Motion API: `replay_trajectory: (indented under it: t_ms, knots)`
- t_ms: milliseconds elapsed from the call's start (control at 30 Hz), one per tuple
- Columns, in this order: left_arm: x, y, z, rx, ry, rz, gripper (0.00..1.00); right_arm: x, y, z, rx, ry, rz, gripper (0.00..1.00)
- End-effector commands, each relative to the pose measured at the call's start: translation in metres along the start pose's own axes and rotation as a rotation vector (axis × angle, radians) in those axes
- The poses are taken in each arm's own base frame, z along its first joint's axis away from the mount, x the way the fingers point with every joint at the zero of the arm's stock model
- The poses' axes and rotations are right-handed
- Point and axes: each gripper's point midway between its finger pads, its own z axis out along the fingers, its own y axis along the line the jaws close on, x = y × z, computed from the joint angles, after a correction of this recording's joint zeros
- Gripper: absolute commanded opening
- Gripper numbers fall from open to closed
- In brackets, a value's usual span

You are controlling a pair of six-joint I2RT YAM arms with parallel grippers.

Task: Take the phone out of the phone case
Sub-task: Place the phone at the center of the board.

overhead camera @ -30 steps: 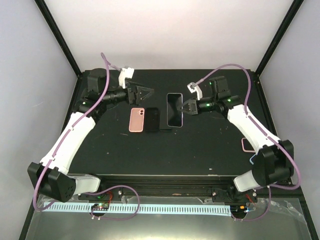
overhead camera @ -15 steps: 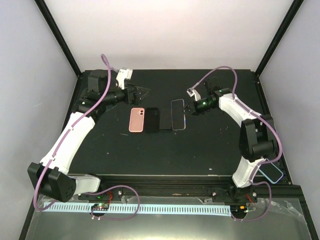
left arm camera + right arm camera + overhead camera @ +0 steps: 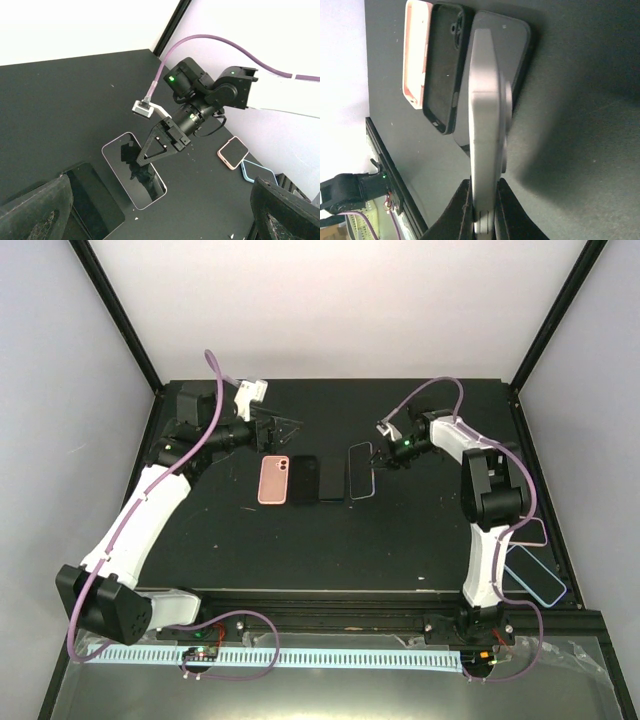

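My right gripper (image 3: 384, 454) is shut on the phone (image 3: 361, 471), a slim one with a lilac rim and a dark screen. It holds the phone by one long edge, tilted above the table. In the right wrist view the phone (image 3: 485, 120) shows edge-on between the gripper's (image 3: 484, 190) pads. Just left of it lie a black phone case (image 3: 306, 478) and a pink case (image 3: 274, 480), both empty and hollow side up. A dark flat slab (image 3: 516, 47) lies between the phone and the cases. My left gripper (image 3: 281, 425) hangs open behind the cases, holding nothing.
A pink-cased phone (image 3: 232, 152) and a light blue case (image 3: 258, 173) lie at the table's right edge, beside the right arm's base (image 3: 490, 600). The black frame posts (image 3: 548, 325) stand at the back corners.
The right gripper has carried the phone right, away from the black case. The right arm folded in. The left gripper stayed open in place.
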Motion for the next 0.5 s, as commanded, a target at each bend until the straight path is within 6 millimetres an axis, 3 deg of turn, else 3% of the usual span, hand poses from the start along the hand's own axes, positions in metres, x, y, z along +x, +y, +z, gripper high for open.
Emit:
replay_trajectory:
  t_ms: [0, 333, 467]
  knots:
    - [-0.012, -0.007, -0.002, 0.032, -0.031, 0.04, 0.99, -0.009, 0.0, -0.002, -0.06, 0.002, 0.014, 0.01]
    - [-0.01, -0.005, 0.0, 0.035, -0.03, 0.026, 0.99, -0.014, -0.02, 0.016, -0.116, 0.047, 0.092, 0.02]
    - [-0.003, 0.004, 0.01, 0.031, -0.004, 0.004, 0.99, -0.016, -0.026, 0.023, -0.137, 0.068, 0.121, 0.02]
